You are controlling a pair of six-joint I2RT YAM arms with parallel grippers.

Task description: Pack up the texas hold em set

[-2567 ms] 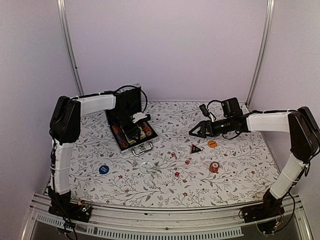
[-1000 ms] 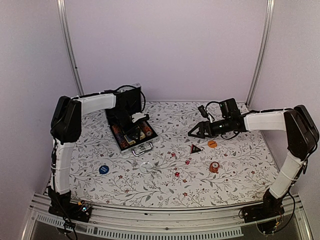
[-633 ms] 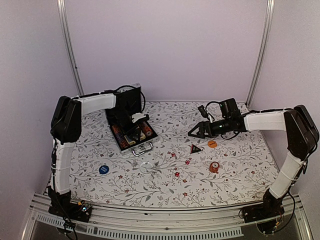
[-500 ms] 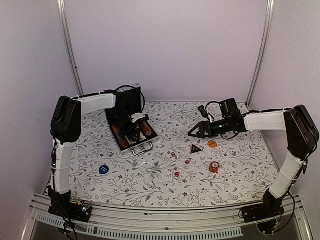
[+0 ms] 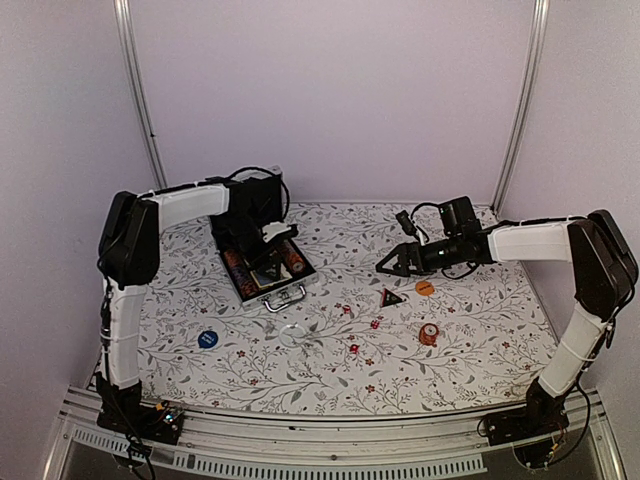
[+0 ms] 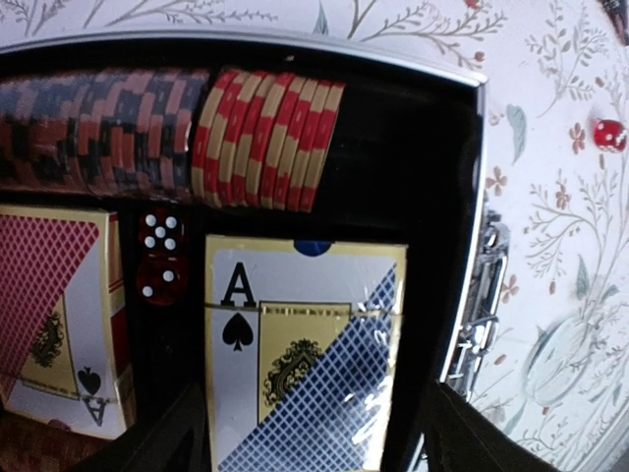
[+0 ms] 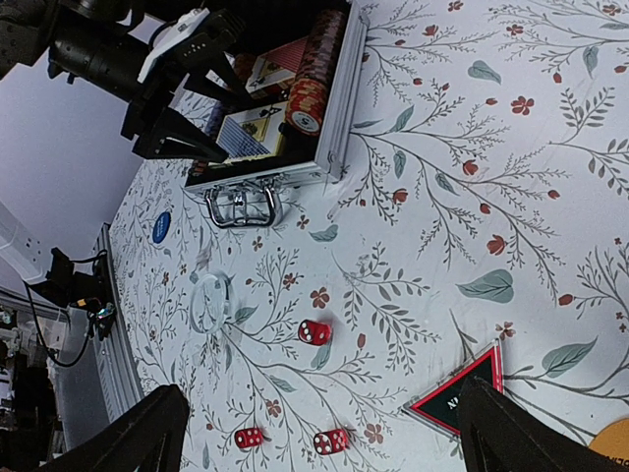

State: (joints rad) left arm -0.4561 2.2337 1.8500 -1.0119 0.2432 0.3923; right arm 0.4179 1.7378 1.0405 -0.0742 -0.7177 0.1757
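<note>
Left wrist: hovering over open silver aluminium briefcase (image 6: 475, 216) on left part of floral desk (image 5: 330, 360), straddling blue-backed card deck (image 6: 295, 324) with left claw (image 6: 314, 393) spread wide, gripping nothing. Holding right claw (image 7: 324, 393) wide open, empty, above loose tiny red dice (image 7: 314, 332) and black triangular token (image 7: 462, 391).

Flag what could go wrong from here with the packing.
1. The left end effector hangs open over the blue deck in the case; a skewed lift may drag it onto the packed dice.
2. The loose dice on the table are tiny and may squirt from a pinch.
3. The triangular token lies flat, so the right end effector may scrape the table.
</note>
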